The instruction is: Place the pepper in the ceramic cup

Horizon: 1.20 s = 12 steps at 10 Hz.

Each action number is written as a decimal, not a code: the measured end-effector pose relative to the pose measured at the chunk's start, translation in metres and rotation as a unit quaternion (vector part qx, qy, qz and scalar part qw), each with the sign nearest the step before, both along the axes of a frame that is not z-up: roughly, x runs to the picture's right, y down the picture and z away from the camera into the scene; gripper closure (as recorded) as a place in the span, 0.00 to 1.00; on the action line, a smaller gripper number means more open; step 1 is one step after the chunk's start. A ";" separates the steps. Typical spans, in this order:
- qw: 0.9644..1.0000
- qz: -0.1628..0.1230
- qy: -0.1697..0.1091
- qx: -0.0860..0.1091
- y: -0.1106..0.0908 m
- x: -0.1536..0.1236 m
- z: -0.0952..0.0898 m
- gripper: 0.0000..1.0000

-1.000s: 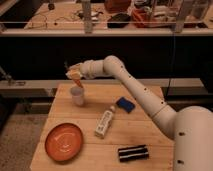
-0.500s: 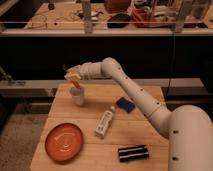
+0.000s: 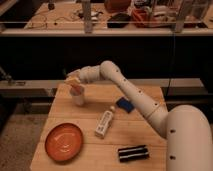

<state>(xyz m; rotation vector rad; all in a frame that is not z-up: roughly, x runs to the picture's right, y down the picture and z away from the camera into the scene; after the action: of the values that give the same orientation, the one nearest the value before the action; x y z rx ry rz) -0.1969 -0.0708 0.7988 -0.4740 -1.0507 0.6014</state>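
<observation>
the white arm (image 3: 136, 98) rises from the rounded shoulder housing (image 3: 186, 134) at the near right and stretches away toward the far left. it bends at the elbow (image 3: 108, 69), its highest point, and from there the short forearm (image 3: 90, 74) runs leftward, dipping a little. the gripper (image 3: 74, 81) hangs at the far left end, angled downward and to the left.

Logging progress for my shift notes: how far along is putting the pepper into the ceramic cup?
Pickup looks done: the pepper is off the table, right under the pincer. In hand: it hangs at the mouth of the ceramic cup. Left: getting it fully inside, letting go and backing the pincer off.
</observation>
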 end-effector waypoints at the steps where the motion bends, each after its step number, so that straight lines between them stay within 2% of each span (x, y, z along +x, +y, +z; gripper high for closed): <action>1: 1.000 -0.010 0.000 -0.001 0.005 0.000 0.002 0.93; 8: 0.999 -0.041 -0.009 0.000 0.012 -0.010 0.012 0.25; 9: 0.999 -0.043 -0.009 -0.001 0.013 -0.011 0.013 0.21; 12: 0.999 -0.049 -0.005 -0.002 0.012 -0.012 0.015 0.20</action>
<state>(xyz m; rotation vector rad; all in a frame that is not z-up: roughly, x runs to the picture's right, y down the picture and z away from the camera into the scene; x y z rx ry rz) -0.2092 -0.0587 0.8135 -0.5302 -1.0291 0.5146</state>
